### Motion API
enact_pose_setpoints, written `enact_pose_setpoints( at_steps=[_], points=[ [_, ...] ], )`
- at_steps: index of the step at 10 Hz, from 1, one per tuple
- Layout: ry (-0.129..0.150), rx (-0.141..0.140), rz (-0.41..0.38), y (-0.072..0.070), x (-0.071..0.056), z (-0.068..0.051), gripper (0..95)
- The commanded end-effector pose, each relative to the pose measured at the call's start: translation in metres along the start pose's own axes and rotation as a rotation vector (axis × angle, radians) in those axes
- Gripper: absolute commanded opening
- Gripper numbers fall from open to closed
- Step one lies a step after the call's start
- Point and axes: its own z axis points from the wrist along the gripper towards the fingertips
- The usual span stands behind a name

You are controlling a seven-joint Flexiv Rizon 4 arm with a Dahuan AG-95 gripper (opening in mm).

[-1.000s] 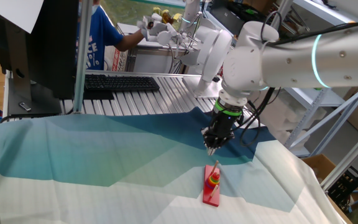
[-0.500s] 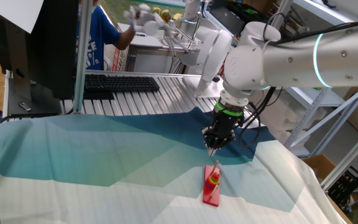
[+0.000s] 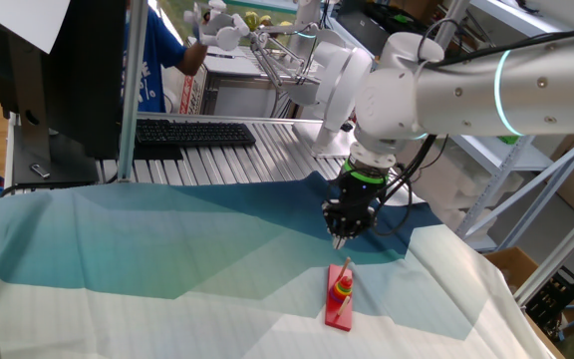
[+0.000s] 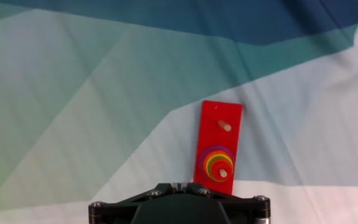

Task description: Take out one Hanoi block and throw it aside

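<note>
Fixed and hand views of a stacking toy lying on a cloth-covered surface. Red base board flat on the pale part of the cloth, below the dark blue band. Two short wooden pegs on the board in the hand view: bare peg at the far end, ringed peg in the middle. Stack of rings around the middle peg, seen from above as concentric bands: purple outermost, then orange, yellow and green. Small red ring innermost and topmost, seated on the peg, on top of the stack. Claw suspended above the far end of the board, pointing down, clear of board and rings. Fingertips close together in the fixed view, too small to tell whether closed or slightly parted; nothing visible between them. In the hand view only the dark claw housing at the bottom edge, fingers out of sight. Black keyboard beyond the cloth, well apart from the board.
</note>
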Motion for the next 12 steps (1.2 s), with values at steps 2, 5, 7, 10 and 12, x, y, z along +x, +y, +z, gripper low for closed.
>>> enact_pose_setpoints(
  at_steps=[2, 5, 7, 10, 12],
  points=[
    [-0.013, 0.035, -0.07, -0.003, -0.007, -0.001, 0.0],
    [0.023, 0.083, -0.024, -0.015, -0.019, 0.002, 0.0],
    [0.038, 0.077, -0.07, -0.037, -0.034, 0.004, 0.0],
    [0.018, 0.068, -0.116, -0.068, -0.041, 0.026, 0.0],
    [-0.015, 0.059, -0.119, -0.073, -0.028, 0.039, 0.0]
  ],
)
